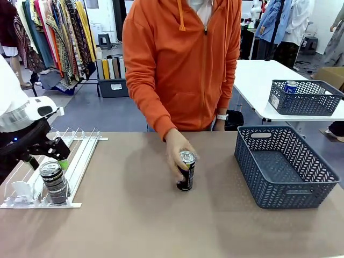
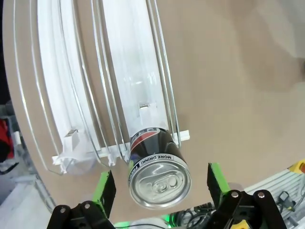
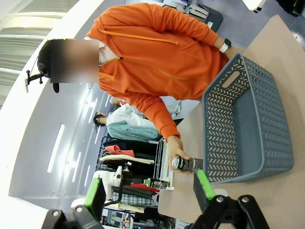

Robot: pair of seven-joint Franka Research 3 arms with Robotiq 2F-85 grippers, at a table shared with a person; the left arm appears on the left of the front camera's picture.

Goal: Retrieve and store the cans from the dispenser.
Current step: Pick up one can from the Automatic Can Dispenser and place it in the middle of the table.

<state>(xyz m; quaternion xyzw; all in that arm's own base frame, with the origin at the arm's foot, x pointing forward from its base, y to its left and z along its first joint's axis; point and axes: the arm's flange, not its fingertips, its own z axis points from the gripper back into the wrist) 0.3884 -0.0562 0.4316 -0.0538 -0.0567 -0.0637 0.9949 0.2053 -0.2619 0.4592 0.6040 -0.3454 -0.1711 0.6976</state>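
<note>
A black can (image 1: 54, 183) with a silver top stands at the near end of the white dispenser (image 1: 80, 156), against the stoppers. My left gripper (image 2: 160, 171) is open and straddles this can (image 2: 158, 177), with a gap between the can and each green pad (image 2: 106, 188). Near the table's middle, the person's hand holds a second black can (image 1: 186, 171) upright on the surface. My right gripper (image 3: 148, 193) is open and empty, raised well off the table and facing the person, that can (image 3: 186, 163) and the basket.
A dark grey lattice basket (image 1: 285, 166) sits empty at the table's right. On a white table behind it, another basket (image 1: 306, 98) holds a blue can (image 1: 291, 86). The dispenser's other lanes (image 2: 52, 81) show no cans.
</note>
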